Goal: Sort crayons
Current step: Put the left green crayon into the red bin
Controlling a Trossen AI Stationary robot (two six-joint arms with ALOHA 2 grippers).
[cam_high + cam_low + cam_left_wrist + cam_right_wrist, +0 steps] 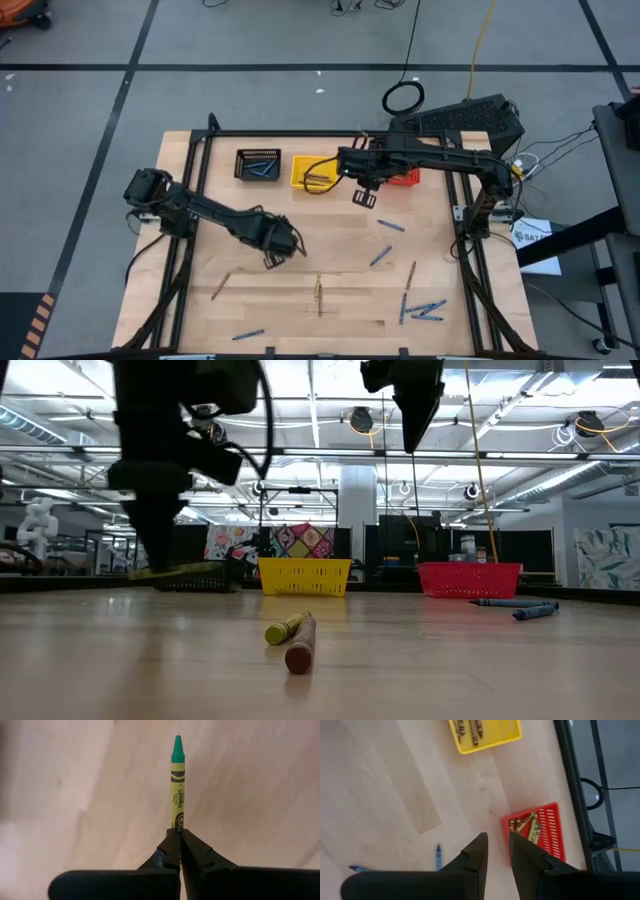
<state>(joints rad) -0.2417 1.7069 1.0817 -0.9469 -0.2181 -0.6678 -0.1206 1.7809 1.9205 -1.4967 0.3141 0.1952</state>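
- Your left gripper point(179, 836) is pinched tight on one green crayon point(177, 780). It hangs over the middle of the table point(300, 215), a bit to the left.
- Your right gripper point(364, 193) has its fingers a little apart and holds nothing. It hangs near the back of the table, between the yellow basket point(306, 172) and the red basket point(551, 831).
- Some sorting looks done. The yellow basket has brown crayons in it, the red basket has yellow-green ones, and the black basket point(258, 164) has blue ones.
- A lot is left, I think. About a dozen loose crayons point(424, 310) lie on the front half of the table, many blue ones on the right.
- There is open wood between the two arms, so you have room to move.
- Watch the front edge. A few crayons lie close to it and could roll off.
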